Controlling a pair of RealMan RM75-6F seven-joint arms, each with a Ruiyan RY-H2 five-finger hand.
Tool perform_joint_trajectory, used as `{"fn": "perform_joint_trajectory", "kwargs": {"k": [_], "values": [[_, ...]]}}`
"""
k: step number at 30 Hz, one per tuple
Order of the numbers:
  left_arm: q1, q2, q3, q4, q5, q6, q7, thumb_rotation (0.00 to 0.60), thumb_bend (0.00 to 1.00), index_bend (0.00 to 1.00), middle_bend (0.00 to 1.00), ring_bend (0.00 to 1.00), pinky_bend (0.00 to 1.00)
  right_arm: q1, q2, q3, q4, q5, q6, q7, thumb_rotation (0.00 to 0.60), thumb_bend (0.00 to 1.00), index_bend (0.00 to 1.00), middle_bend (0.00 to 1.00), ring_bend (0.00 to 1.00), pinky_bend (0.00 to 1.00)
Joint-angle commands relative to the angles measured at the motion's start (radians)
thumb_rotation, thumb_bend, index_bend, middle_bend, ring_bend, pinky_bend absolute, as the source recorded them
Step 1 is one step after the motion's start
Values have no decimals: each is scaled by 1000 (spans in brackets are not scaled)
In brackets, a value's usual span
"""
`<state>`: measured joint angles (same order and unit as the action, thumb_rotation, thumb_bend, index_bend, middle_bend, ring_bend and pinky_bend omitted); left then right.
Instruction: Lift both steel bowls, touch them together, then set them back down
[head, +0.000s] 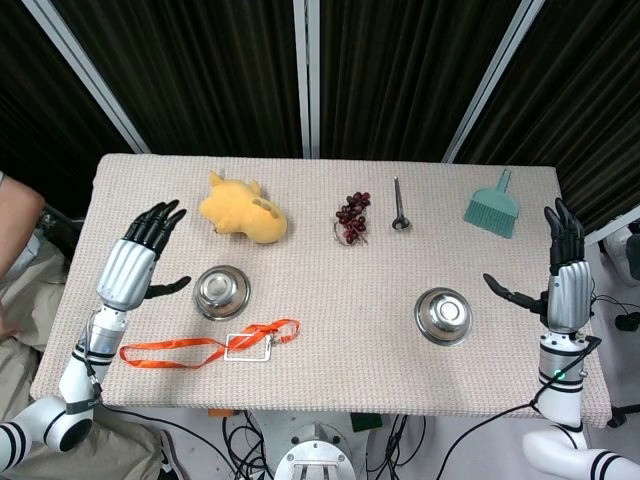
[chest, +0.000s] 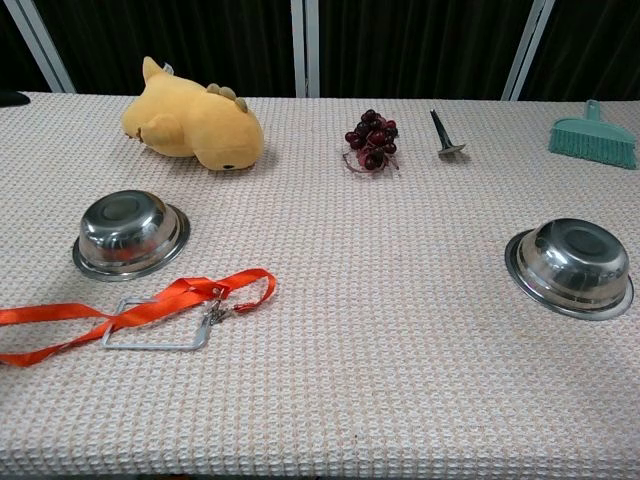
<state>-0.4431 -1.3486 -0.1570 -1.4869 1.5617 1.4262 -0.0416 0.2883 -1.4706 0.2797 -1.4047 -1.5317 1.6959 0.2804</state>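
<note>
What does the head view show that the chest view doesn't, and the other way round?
Only the head view shows the whole left hand and right hand, both open with fingers spread, each outside its nearer bowl and touching nothing. It also shows the table's edges and cables below.

The chest view adds no object of its own; it only shows the bowls from a lower angle, resting upside down.

Both share the left steel bowl, right steel bowl, orange lanyard, yellow plush toy, grapes, teal brush and a small metal tool.
</note>
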Motion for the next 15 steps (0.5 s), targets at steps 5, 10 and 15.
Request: {"fn": "perform_joint_trajectory", "kwargs": {"k": [5, 10, 15], "values": [[0, 4, 2, -4, -3, -5, 6, 600, 42, 0, 0, 0, 157, 0, 3, -10, -4, -2, -12, -5, 454, 176, 0, 0, 0, 0], [-9, 47, 33, -48, -55, -113, 59, 600, 40, 0, 13, 0, 169, -5, 80, -86, -75, -5, -127, -69, 456, 176, 0, 0, 0, 0], [-46, 133, 68, -125, -155, -311, 107, 600, 42, 0, 31, 0, 181, 13, 211, -188, -235, 46, -356, -266, 454, 176, 0, 0, 0, 0]]}}
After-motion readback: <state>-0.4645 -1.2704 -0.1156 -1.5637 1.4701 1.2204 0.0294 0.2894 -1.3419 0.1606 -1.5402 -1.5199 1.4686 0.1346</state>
